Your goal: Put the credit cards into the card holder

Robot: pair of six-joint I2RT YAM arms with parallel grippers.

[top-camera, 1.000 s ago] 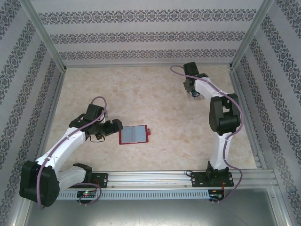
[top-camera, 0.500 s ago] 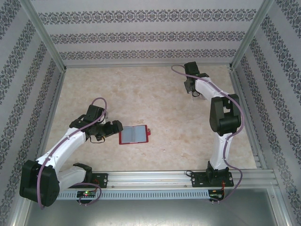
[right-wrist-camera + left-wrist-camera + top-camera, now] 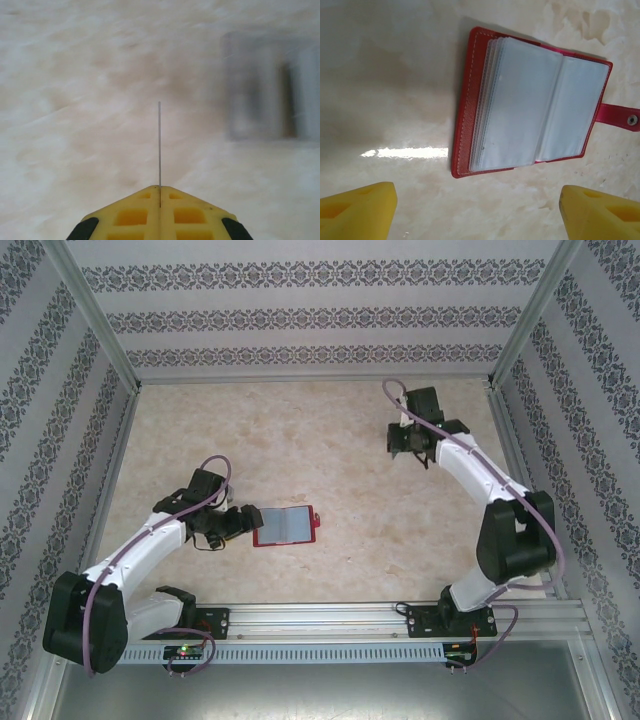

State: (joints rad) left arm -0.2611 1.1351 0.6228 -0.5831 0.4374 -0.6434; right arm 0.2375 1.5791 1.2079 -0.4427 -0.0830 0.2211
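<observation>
On the marbled table (image 3: 320, 430), the left arm (image 3: 140, 545) is held low and bent, the left gripper (image 3: 477, 196) spread wide just beside the opened red card holder (image 3: 285, 526). The right arm (image 3: 470, 468) is extended far forward, the right gripper (image 3: 160, 190) clamped on a credit card (image 3: 159, 145) seen edge-on.

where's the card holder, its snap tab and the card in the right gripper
card holder (image 3: 517, 107): left wrist view, clear inner pocket
snap tab (image 3: 615, 115): left wrist view, red strap beside the stud
credit card (image 3: 159, 145): right wrist view, its thin edge
</observation>
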